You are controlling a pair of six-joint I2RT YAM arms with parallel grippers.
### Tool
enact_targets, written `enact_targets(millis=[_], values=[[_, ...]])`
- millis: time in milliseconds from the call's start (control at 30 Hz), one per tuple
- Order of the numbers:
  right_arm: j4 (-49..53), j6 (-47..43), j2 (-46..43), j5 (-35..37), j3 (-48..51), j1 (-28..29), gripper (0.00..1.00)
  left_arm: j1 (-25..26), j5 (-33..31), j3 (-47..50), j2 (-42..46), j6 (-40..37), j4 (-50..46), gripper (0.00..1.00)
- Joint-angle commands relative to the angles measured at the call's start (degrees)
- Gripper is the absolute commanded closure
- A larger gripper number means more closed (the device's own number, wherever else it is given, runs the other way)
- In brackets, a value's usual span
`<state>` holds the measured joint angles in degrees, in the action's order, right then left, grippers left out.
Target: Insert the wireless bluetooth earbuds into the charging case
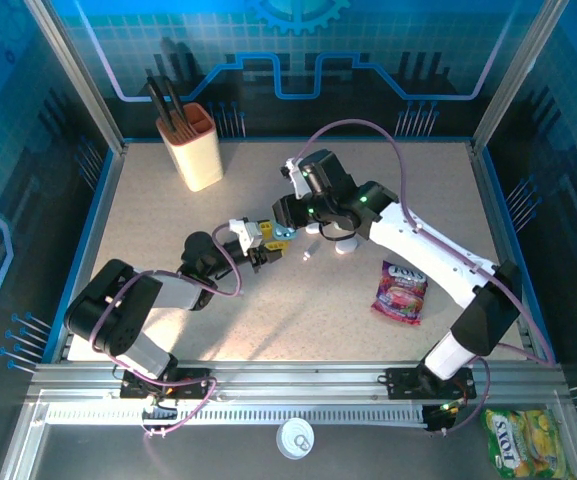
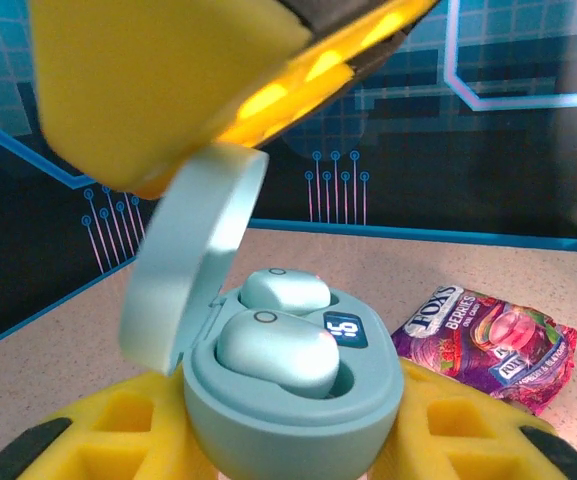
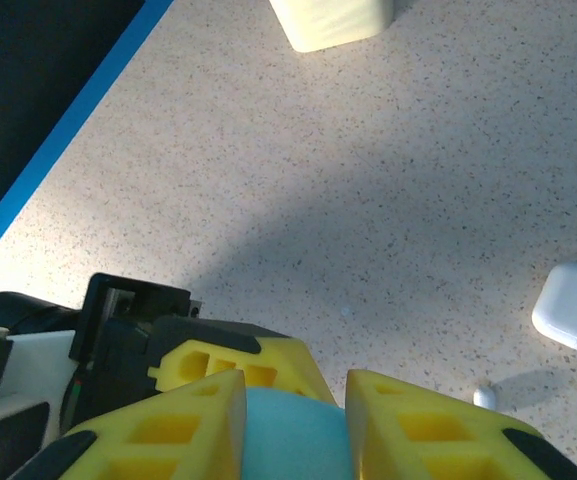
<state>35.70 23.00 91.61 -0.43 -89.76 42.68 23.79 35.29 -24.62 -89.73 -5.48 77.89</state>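
From above, the left claw (image 1: 266, 250) and the right claw (image 1: 286, 222) meet at mid-frame over a pale blue case (image 1: 278, 243). A candy bag (image 1: 400, 292) lies to the lower right and a cream holder (image 1: 196, 145) stands at upper left. In the left wrist view, the left claw (image 2: 288, 455) is clamped on the case (image 2: 298, 415), one yellow finger (image 2: 98, 440) on each side at the bottom of the frame. The lid (image 2: 193, 260) stands open at left, its top edge touching the right claw's yellow finger (image 2: 168, 80). Two earbuds (image 2: 273, 350) sit in their wells, just above the left claw. In the right wrist view, the right claw (image 3: 293, 395) has its fingers apart with a blue part of the case in the gap. I cannot tell whether they pinch it. A loose bud (image 3: 484, 397) lies at lower right, near a white case (image 3: 573, 305).
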Motion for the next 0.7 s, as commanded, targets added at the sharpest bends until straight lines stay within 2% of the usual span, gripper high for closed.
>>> enact_targets(millis=[0, 133, 233, 333, 433, 500, 667], values=[[3.3, -1.1, -2.1, 1.9, 0.8, -0.4, 0.69, 0.2, -0.6, -1.8, 0.2, 2.8, 2.4, 0.67], [2.6, 0.3, -3.8, 1.7, 2.3, -1.3, 0.67, 0.2, -0.7, -2.5, 0.1, 4.8, 2.4, 0.67], [-0.4, 2.9, -6.2, -1.7, 5.2, -3.0, 0.6, 0.2, -1.0, -2.8, 0.4, 5.7, 2.4, 0.67], [-4.6, 8.5, -9.3, -8.6, 9.6, -6.1, 0.47, 0.3, -1.3, -3.1, 0.8, 7.4, 2.4, 0.67], [-11.3, 14.4, -11.9, -19.4, 15.6, -9.3, 0.38, 0.3, -0.9, -3.8, 1.1, 9.7, 2.4, 0.67], [-16.5, 18.5, -13.0, -25.5, 19.6, -10.7, 0.35, 0.2, -0.7, -4.2, 1.3, 10.3, 2.4, 0.67], [-26.4, 25.2, -12.7, -34.3, 25.5, -11.6, 0.35, 0.3, -0.3, -4.4, 2.1, 11.6, 2.4, 0.66]])
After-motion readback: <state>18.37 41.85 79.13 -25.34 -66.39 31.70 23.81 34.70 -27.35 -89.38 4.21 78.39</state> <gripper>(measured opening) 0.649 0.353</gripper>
